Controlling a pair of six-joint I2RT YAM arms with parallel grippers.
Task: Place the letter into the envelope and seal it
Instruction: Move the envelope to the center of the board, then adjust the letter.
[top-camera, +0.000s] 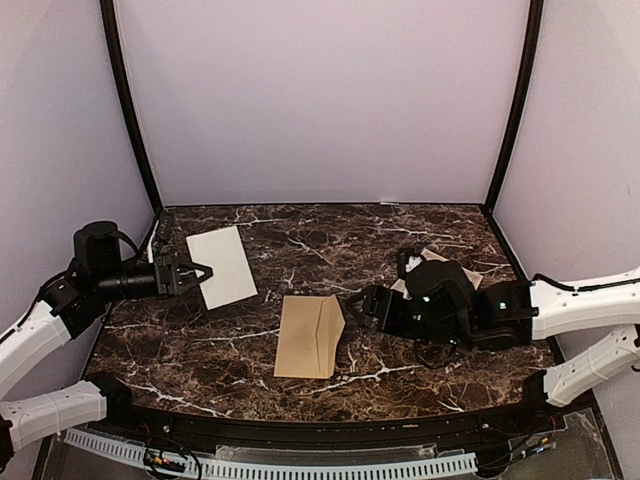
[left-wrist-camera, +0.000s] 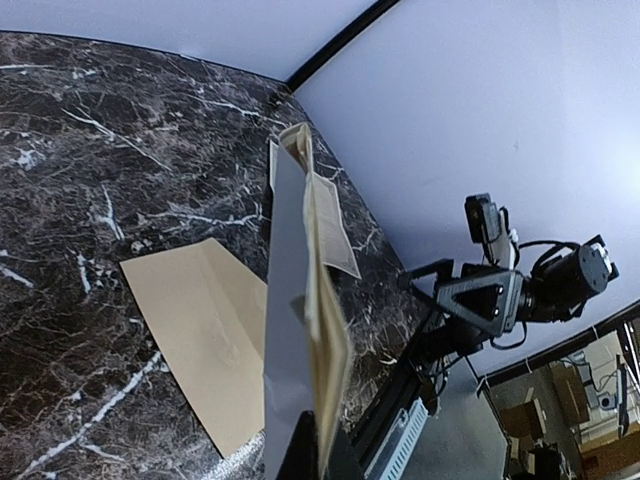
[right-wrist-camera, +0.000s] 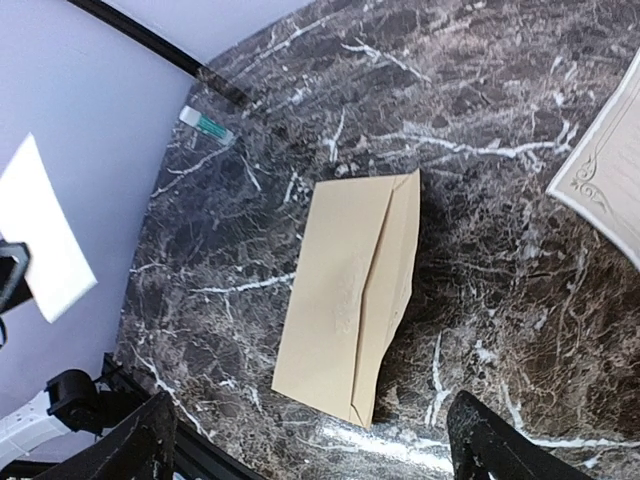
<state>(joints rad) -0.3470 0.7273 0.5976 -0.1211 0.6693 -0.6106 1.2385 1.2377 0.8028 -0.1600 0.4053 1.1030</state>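
Holding: the left pincer is clenched on one edge of the letter, which hangs clear of the counter at far left with its plain pale back upward.
Right side: the right pincer is released, jaws spread wide, raised and just beside the envelope.
Envelope: it lies flat mid-counter, with the flap on the long edge nearest the right arm. The flap seems open, sticking out to the right.
Letter handling: light, limp paper, I judge. The creases stiffen it one way only, so the free end may sag. Gripping near a folded edge and leading with it should help.
Envelope handling: thin kraft paper, likely to skate on the polished stone. It wants pinning at a corner while the flap is lifted.
Left wrist view: it shows the letter edge-on, with stacked panels and printed border lines that the top view hides.
Right wrist view: it shows the flap crease and its shadow, plus a second bordered sheet at the frame's right edge, mostly hidden behind the arm from above.
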